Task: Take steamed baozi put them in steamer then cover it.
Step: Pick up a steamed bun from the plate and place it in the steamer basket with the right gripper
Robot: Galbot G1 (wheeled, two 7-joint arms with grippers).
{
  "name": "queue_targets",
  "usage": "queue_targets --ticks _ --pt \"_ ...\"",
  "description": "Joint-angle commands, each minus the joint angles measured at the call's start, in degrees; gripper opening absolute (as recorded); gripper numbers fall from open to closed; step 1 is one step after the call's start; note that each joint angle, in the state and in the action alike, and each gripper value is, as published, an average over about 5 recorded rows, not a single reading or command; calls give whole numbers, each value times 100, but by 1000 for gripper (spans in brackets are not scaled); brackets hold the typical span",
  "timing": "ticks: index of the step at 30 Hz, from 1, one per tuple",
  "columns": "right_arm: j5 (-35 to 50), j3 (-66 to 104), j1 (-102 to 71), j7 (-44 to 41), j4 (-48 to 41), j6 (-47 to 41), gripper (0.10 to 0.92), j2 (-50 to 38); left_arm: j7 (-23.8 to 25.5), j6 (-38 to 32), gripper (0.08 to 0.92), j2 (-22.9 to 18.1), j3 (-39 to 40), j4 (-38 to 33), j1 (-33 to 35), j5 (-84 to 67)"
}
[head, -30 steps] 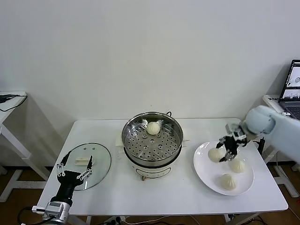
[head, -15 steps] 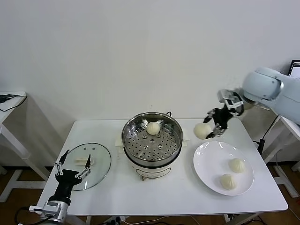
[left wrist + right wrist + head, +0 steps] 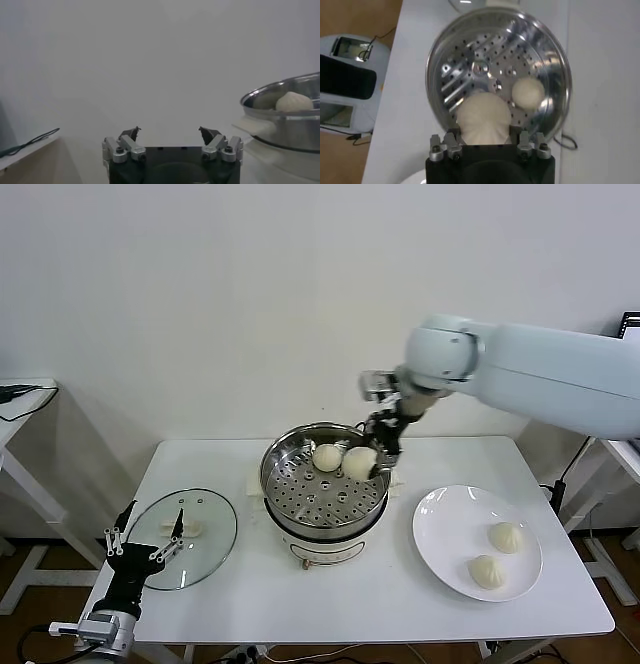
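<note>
My right gripper (image 3: 370, 462) is shut on a cream-white baozi (image 3: 359, 463) and holds it over the right rim of the shiny steamer (image 3: 288, 492). In the right wrist view that baozi (image 3: 483, 116) sits between the jaws above the perforated floor (image 3: 470, 70). One baozi (image 3: 327, 456) lies at the back of the steamer, also seen in the right wrist view (image 3: 528, 92). Two baozi (image 3: 505, 537) (image 3: 486, 571) remain on the white plate (image 3: 440, 534). My left gripper (image 3: 145, 541) is open and empty at the table's front left.
The round glass lid (image 3: 205, 524) with a white handle lies on the table left of the steamer, just beyond my left gripper. The steamer stands on a white pot base (image 3: 325, 550). In the left wrist view the steamer (image 3: 295, 125) shows close by at the right edge.
My right gripper lifted a baozi off the plate and carried it left to above the steamer. My left gripper has risen slightly higher.
</note>
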Motion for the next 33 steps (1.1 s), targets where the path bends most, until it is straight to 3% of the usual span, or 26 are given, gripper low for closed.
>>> queue_targets --ticks 1,11,18,21,26,33 --pt "-247 285 -919 115 -1240 -164 662 1421 11 31 823 12 -120 -7 -13 -69" --pt "-687 561 -1485 45 -2302 2 662 2062 47 23 823 10 -189 110 -37 -81" --pt "-822 641 -1632 7 -2560 40 662 2230 51 17 823 12 -180 142 -40 -81" --pt "-821 628 -1637 -5 -2513 42 668 2204 50 19 823 12 -171 146 -39 -80" --pt "-757 660 -1525 -13 -2248 27 773 1970 47 35 823 9 -166 130 -25 -76" --pt "-324 550 -482 -268 -1085 28 822 597 27 49 823 -4 -97 70 9 -49"
